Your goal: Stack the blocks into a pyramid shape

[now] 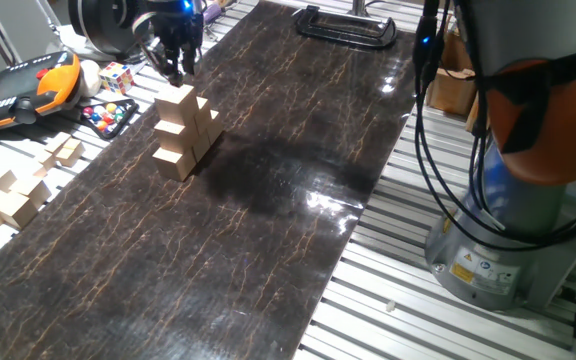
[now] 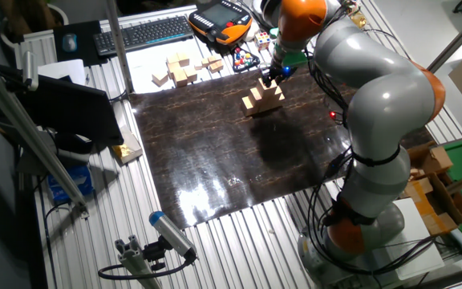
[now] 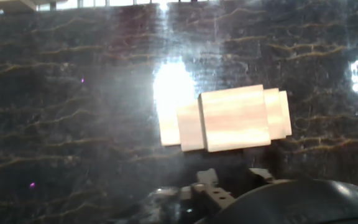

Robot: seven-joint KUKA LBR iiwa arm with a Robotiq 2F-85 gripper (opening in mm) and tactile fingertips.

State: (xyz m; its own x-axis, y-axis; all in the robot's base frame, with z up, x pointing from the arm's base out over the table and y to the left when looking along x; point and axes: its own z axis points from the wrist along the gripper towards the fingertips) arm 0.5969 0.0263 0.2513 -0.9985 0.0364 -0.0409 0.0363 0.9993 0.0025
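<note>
Pyramid shape (image 1: 182, 132) standing complete in three tiers on the dark counter (image 1: 268, 250), near its far left edge; top block (image 1: 178, 99) seated alone. Hand (image 1: 176, 68) hovering just above the top block, apparently clear of it; fingers partly open, any opening or closing motion impossible to judge. Main risk: sideways drift or a low retreat clipping the top block and toppling the tiers. Second risk: loose seating, tiers visibly staggered in hand view (image 3: 229, 118).
</note>
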